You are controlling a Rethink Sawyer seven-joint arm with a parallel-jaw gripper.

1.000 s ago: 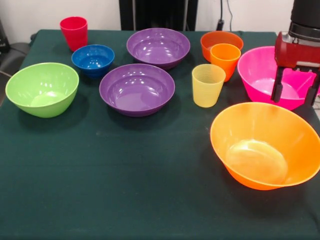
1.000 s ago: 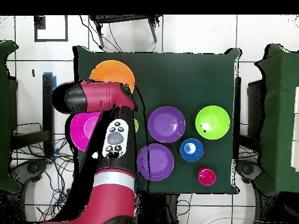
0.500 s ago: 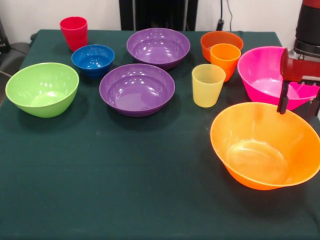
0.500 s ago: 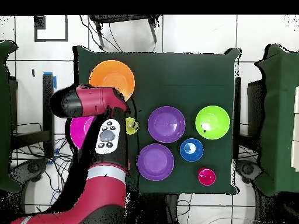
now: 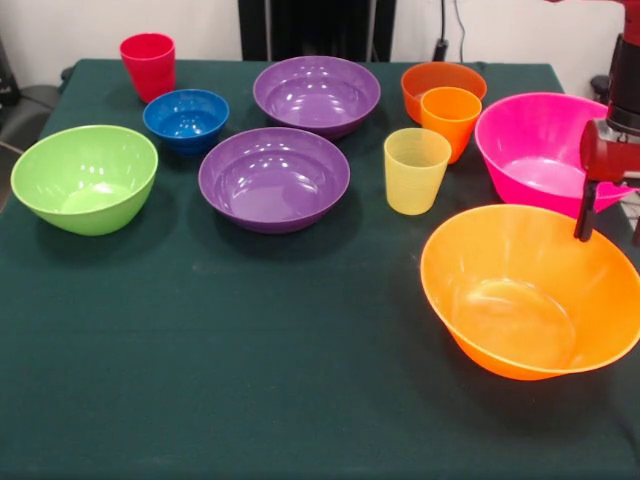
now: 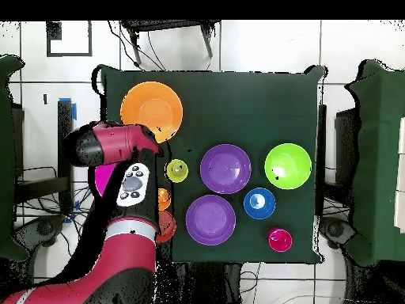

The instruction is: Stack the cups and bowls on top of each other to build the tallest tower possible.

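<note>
All bowls and cups stand apart on the green cloth; no tower is stacked. The large orange bowl (image 5: 530, 290) is at the front right, with the large pink bowl (image 5: 535, 150) behind it. The yellow cup (image 5: 416, 170), orange cup (image 5: 450, 118) and red-orange bowl (image 5: 440, 80) are left of the pink bowl. Two purple bowls (image 5: 274, 178) (image 5: 316, 94) stand mid-table. The blue bowl (image 5: 186, 118), red cup (image 5: 148, 64) and lime bowl (image 5: 84, 178) are at the left. My gripper (image 5: 610, 225) is open and empty, over the pink bowl's right rim, above the orange bowl's far edge.
In the overhead view my arm (image 6: 130, 182) covers most of the pink bowl (image 6: 103, 176) and hides the gripper. The orange bowl (image 6: 151, 107) lies near the table's right edge in the front view. The table's right edge is close to the gripper in the front view.
My gripper has moved to the right in the front view, off the pink bowl's middle to its right rim. In the overhead view the arm swung left and uncovered the yellow and orange cups.
</note>
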